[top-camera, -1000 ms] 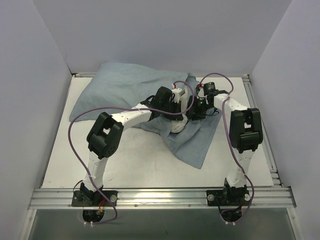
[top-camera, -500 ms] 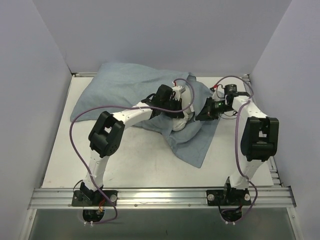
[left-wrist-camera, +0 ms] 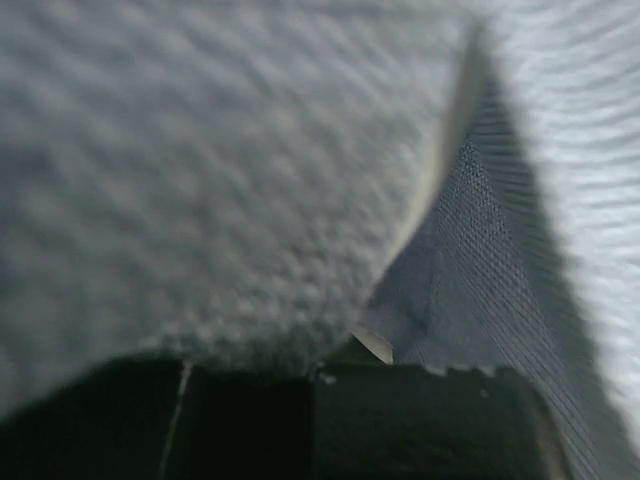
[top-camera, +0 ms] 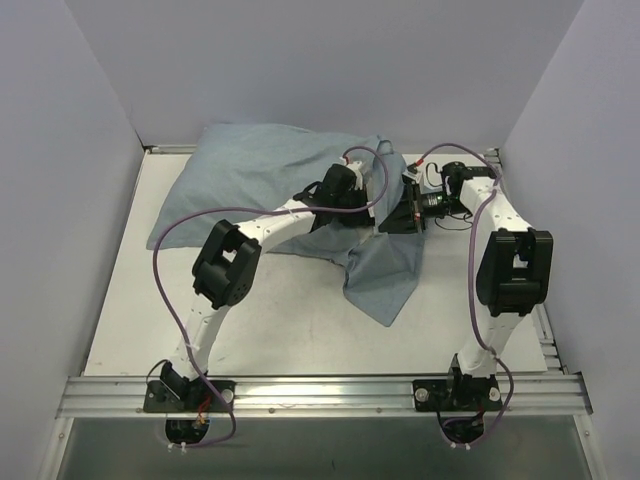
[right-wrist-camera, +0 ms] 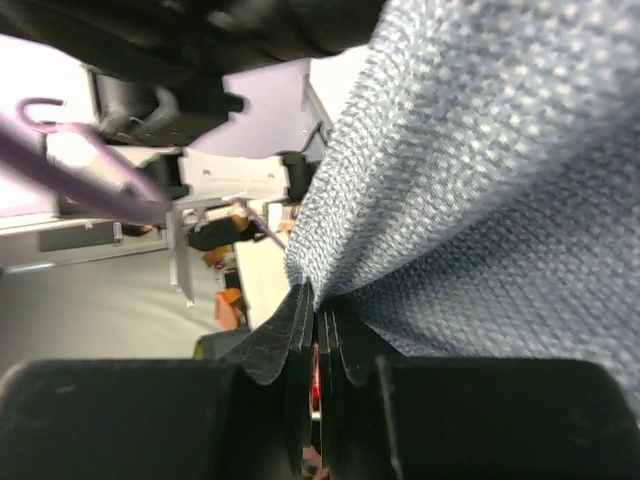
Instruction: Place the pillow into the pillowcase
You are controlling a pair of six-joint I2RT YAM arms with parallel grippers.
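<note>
Right pincer (right-wrist-camera: 310,310) pinches a pillowcase (top-camera: 250,170) fold; left pincer (top-camera: 345,190) I cannot tell; pillow seems inside; loose end remains.

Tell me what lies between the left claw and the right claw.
A raised fold of the pillowcase, seen in the top view. The right claw is shut on its edge, as the right wrist view shows.

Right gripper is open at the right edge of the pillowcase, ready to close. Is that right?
Not quite. The right gripper is already shut on the right edge of the pillowcase, with a fold of the blue fabric pinched between its jaws. The right wrist view shows this.
</note>
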